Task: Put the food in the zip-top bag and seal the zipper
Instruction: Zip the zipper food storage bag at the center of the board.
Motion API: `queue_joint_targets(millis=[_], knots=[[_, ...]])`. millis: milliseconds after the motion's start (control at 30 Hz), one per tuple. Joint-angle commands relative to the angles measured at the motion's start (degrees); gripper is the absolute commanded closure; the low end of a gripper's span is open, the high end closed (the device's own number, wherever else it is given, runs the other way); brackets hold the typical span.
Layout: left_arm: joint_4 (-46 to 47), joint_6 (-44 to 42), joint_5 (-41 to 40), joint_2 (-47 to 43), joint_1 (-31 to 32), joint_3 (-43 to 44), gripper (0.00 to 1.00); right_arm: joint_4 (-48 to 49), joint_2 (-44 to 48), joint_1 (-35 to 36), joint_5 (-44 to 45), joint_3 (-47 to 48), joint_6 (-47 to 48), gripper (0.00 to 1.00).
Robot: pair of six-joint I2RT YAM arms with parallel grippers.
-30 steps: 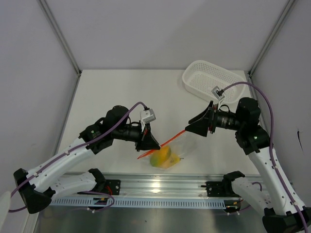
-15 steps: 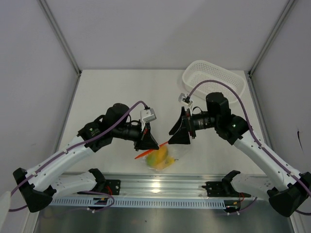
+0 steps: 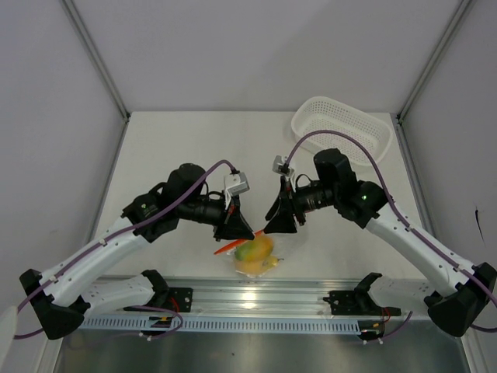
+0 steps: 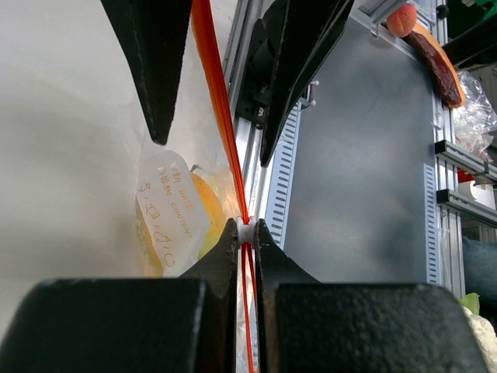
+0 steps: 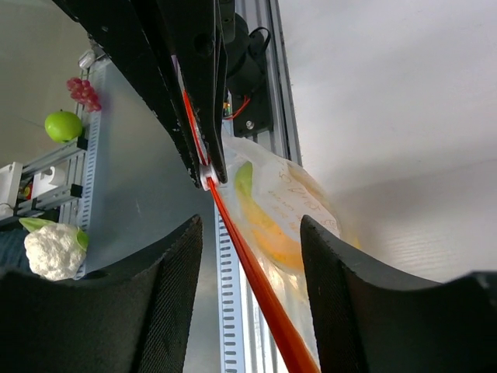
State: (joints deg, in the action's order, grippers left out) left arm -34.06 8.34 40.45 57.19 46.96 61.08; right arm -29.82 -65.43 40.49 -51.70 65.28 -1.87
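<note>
The left gripper is pinching the zipper, its 2 fingers shut tight on the strip at a small white piece. Just beneath, the bag is resting near the table's front edge with the food inside. The right gripper is straddling the same strip, its fingers parted and gripping nothing, while a basket is sitting at the far right.

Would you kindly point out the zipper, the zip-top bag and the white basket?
zipper (image 4: 220, 116), left wrist view, red strip's middle.
zip-top bag (image 5: 295, 198), right wrist view, clear wall.
white basket (image 3: 342, 116), top external view, bare floor.
</note>
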Motion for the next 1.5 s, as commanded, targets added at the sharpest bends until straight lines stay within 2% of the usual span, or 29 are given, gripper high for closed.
queue_joint_targets(millis=[0,167,333,367,467,500,533,600,1000,1233,1467], knots=[[1.11,-0.87,1.83,0.12,-0.11,2.73,0.99,-1.9,-0.48,1.17,1.96,2.66,4.15,0.45],[0.75,-0.78,1.39,0.38,-0.2,3.34,0.99,-2.43,-1.81,3.19,1.08,2.75,5.03,0.5],[0.58,-0.69,1.92,1.08,-0.11,3.78,0.99,-2.78,-2.07,6.0,6.25,2.31,5.21,0.57],[0.58,-0.69,1.92,1.08,-0.2,3.61,0.99,-2.44,-1.98,6.18,7.57,1.96,4.86,0.65],[-0.03,-0.87,1.31,1.17,-0.11,3.52,0.99,-1.21,-0.59,6.36,14.59,1.0,3.89,0.76],[-0.12,-0.95,0.95,1.08,-0.2,3.35,0.99,-0.68,-0.32,6.36,16.09,0.47,3.54,0.88],[-0.47,-1.13,0.6,0.91,-0.2,3.17,0.99,-0.59,0.38,6.36,18.63,0.29,3.45,0.93],[-0.65,-1.13,-0.63,0.65,-0.2,2.64,0.99,-0.41,0.83,6.36,21.71,-0.06,3.01,1.0],[-3.29,-0.78,-6.6,-2.6,-0.2,-0.61,0.95,-1.9,5.57,6.36,29.9,-3.22,2.13,1.0],[-6.09,1.5,-15.47,-8.14,-0.29,-3.25,0.9,-1.38,8.03,5.83,31.31,-5.07,0.38,1.0],[-8.03,4.31,-20.49,-13.41,-0.2,-5.71,0.89,-1.03,8.83,5.65,34.47,-6.21,-1.21,1.0]])
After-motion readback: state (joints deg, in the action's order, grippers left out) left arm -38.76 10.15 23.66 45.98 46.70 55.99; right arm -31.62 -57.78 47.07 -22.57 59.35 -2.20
